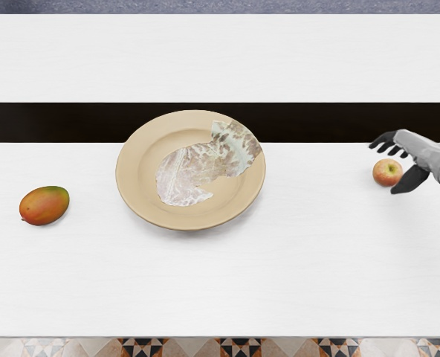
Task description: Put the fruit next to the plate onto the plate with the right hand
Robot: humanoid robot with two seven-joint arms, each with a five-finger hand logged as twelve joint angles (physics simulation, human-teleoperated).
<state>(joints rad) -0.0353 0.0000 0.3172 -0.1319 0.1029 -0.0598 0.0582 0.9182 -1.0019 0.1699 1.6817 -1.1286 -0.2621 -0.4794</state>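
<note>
Reaching in from the right edge, my right robot hand (415, 158) sits just beside the apple (387, 172), spread wide open and holding nothing. Its dark fingers arch above the fruit and the thumb angles down at its right side; I cannot tell whether it touches. The apple rests on the white worktop (316, 253), well to the right of the tan plate (133, 172). A mango (44, 205) lies on the plate's left.
</note>
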